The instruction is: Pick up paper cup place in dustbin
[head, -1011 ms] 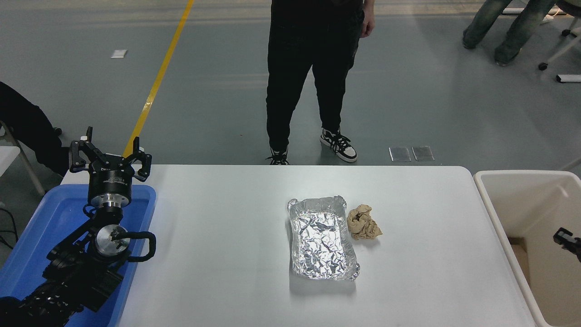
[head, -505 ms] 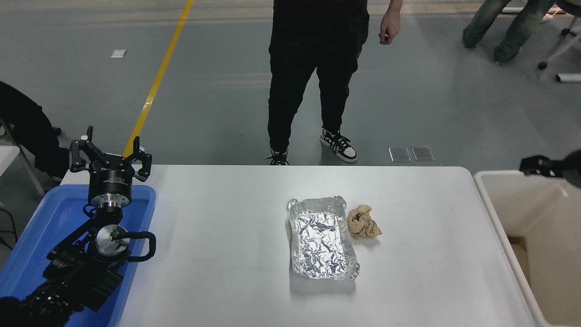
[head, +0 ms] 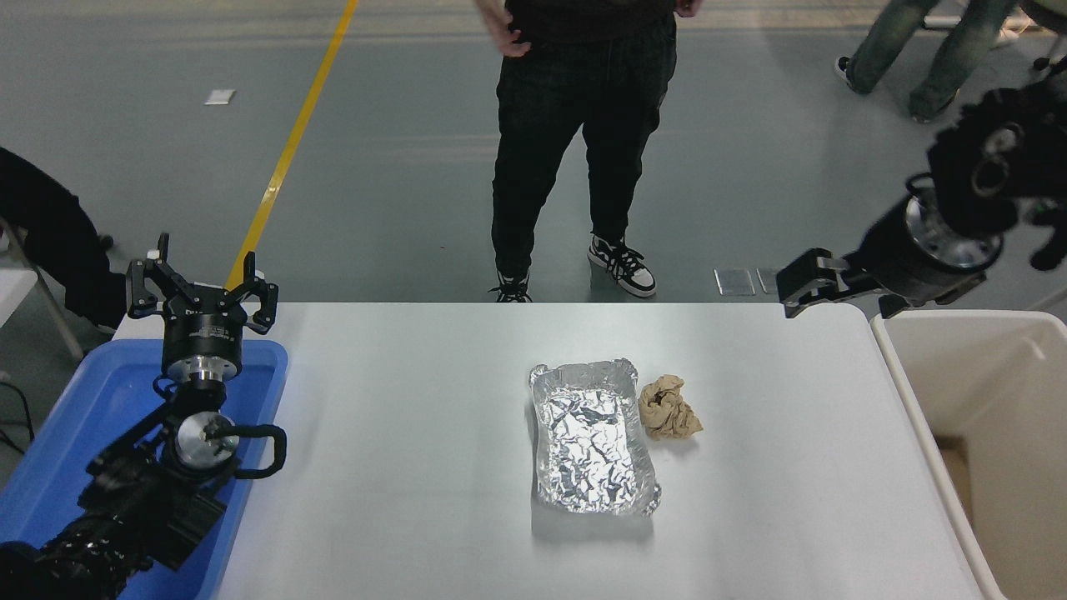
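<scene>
Right claw [head: 802, 288] risen above table; one dustbin [head: 917, 392].

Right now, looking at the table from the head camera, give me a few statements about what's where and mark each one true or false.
1. The crumpled tan paper ball lies just right of the foil tray. True.
2. A paper cup stands on the white table. False: no cup shows anywhere on it.
3. The right gripper hangs above the table's far right corner, beside the dustbin. True.
4. The left gripper is shut on the foil tray. False: it is parked over the blue tray, jaws open, holding nothing.
5. A person stands beyond the table's far edge. True.
</scene>
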